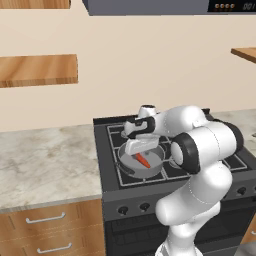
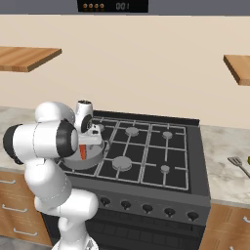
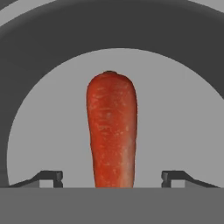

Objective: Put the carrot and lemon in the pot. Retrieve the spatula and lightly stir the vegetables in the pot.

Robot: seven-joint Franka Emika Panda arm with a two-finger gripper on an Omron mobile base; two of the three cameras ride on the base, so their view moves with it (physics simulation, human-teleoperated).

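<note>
I see the carrot (image 3: 111,131) lying in the pot (image 1: 131,165), which sits on the stove's (image 2: 146,151) front left burner. The spatula (image 2: 238,163) lies on the counter (image 2: 222,176) right of the stove.

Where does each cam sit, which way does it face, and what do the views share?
Left base view: behind-left, facing forward-down at the stove; arm rising lower right.
Right base view: behind-right, same stove; arm lower left, spatula on the right counter.
Hand view: on the hand, looking into the pot; open gripper tips astride the carrot.
Shared: pot, carrot.
</note>
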